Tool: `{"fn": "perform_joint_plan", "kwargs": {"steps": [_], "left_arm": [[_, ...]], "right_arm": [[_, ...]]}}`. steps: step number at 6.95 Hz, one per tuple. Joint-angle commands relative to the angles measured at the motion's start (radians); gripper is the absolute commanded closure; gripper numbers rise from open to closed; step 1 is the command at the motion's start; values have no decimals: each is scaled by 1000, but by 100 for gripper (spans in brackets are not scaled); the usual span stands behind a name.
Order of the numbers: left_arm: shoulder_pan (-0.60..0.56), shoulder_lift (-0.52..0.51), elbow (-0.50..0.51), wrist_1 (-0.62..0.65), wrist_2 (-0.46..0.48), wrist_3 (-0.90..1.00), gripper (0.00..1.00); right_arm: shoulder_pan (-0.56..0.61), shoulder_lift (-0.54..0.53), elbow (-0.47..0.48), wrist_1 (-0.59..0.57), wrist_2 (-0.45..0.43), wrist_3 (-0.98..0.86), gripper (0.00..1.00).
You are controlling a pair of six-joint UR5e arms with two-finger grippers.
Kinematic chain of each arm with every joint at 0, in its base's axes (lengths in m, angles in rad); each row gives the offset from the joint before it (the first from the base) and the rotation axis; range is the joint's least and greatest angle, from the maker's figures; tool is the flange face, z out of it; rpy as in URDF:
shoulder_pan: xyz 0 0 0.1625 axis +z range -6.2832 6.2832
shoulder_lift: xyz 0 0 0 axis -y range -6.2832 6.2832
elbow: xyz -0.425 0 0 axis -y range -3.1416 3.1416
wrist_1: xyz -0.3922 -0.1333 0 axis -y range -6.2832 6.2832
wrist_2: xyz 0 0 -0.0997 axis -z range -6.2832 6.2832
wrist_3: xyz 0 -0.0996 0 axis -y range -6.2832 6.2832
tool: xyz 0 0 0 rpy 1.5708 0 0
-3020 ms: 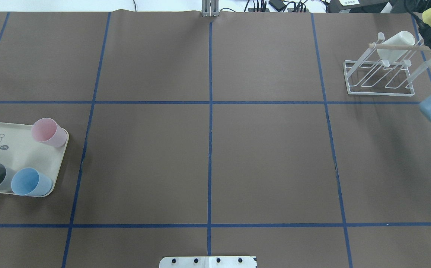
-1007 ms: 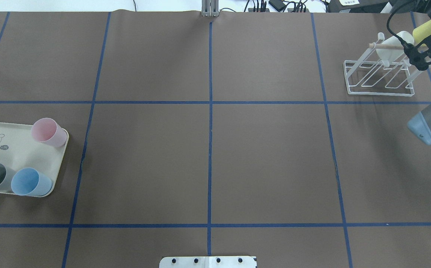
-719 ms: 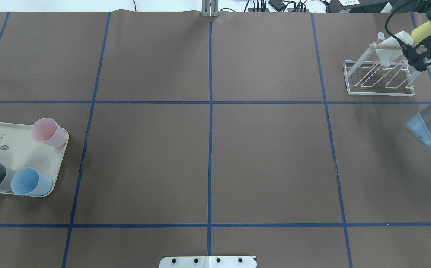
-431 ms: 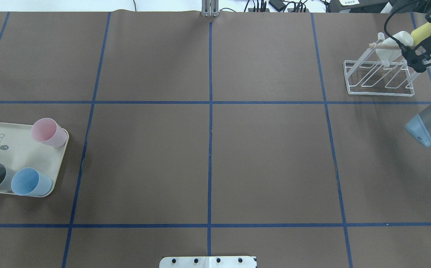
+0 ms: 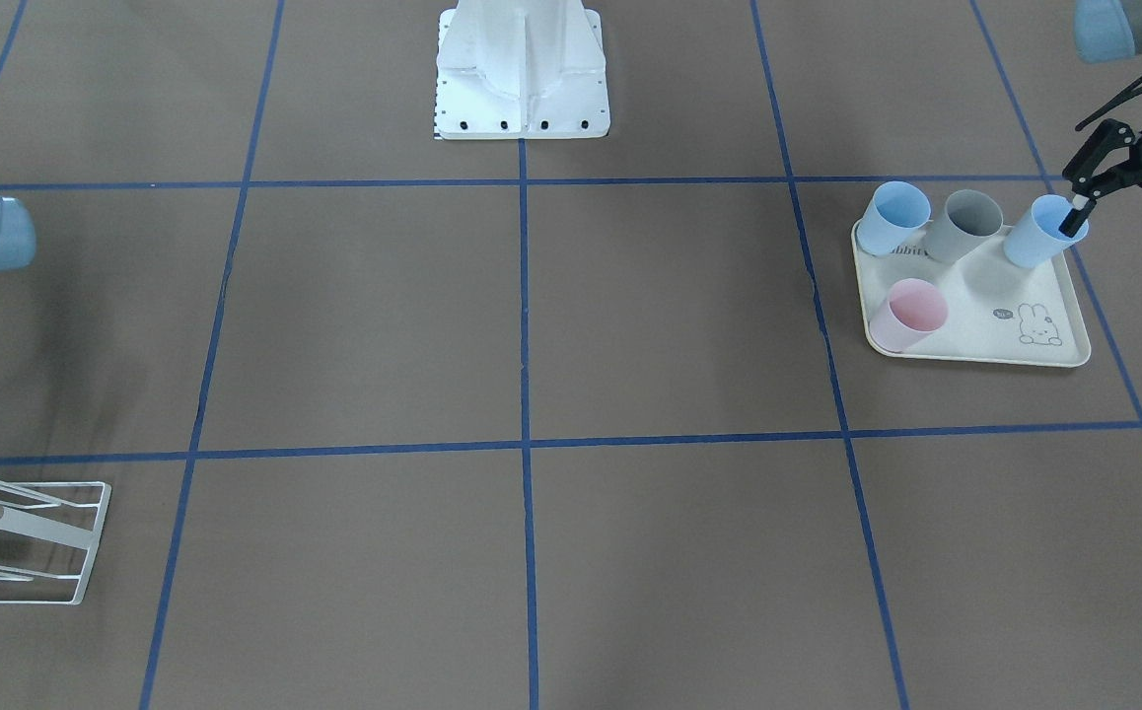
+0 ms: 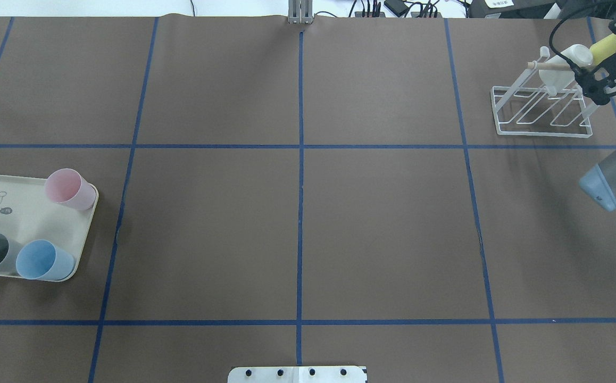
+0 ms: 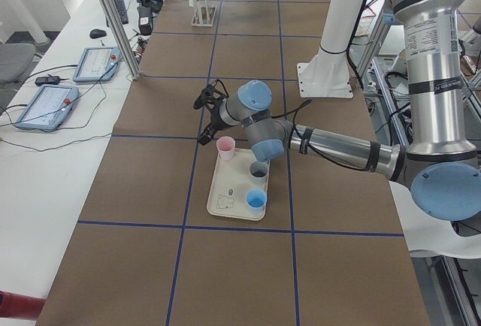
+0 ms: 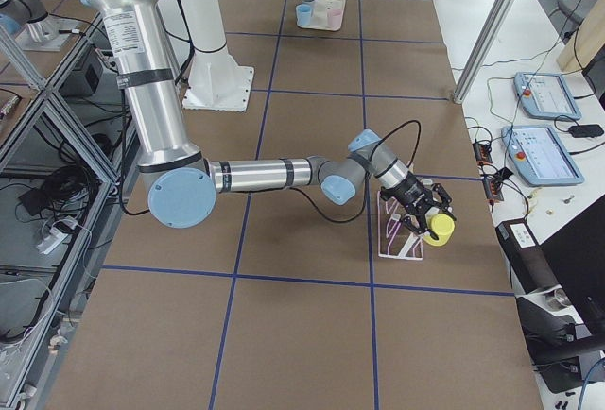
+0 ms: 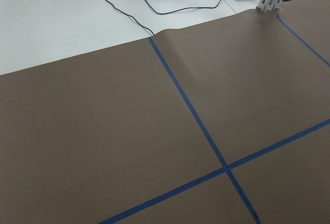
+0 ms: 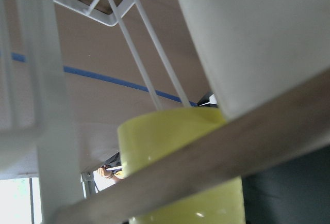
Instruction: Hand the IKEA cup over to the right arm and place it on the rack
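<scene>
The IKEA cup (image 6: 604,46) is yellow and sits in my right gripper (image 6: 597,88), which is shut on it at the rack's right end. The white wire rack (image 6: 542,114) stands at the far right of the table, and a white cup (image 6: 563,66) hangs on it under the wooden dowel (image 6: 550,66). In the right wrist view the yellow cup (image 10: 180,172) lies just behind the dowel (image 10: 242,136), beside the white cup (image 10: 258,38). My left gripper (image 5: 1123,232) stands open over the tray's corner, high above a light-blue cup.
A cream tray (image 5: 985,330) holds pink (image 5: 908,314), grey (image 5: 965,225) and blue (image 5: 896,217) cups beside the light-blue one. The white robot base (image 5: 520,69) is mid-table. The brown mat carries blue tape lines. Tablets and cables (image 7: 71,78) lie along the far side.
My right gripper carried the yellow cup left and down, from beyond the rack's right end to right beside the dowel and white cup. The tray cups have not moved.
</scene>
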Motion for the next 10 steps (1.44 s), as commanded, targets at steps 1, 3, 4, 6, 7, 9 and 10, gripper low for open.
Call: {"fn": "perform_joint_plan", "kwargs": {"steps": [1, 3, 4, 6, 7, 9, 10], "left_arm": [[0, 0, -1, 0, 0, 0, 0], [0, 0, -1, -1, 0, 0, 0], [0, 0, 1, 0, 0, 0, 0], [0, 0, 1, 0, 0, 0, 0], [0, 0, -1, 0, 0, 0, 0], [0, 0, -1, -1, 0, 0, 0], [0, 0, -2, -1, 0, 0, 0]], "right_arm": [[-9, 1, 0, 3, -12, 5, 1], [-9, 4, 0, 9, -12, 8, 1], [-9, 7, 0, 9, -12, 9, 1], [-9, 17, 14, 9, -8, 6, 1], [-8, 21, 35, 7, 0, 8, 1], [12, 26, 113, 4, 156, 140, 1], [14, 14, 153, 4, 242, 304, 1]]}}
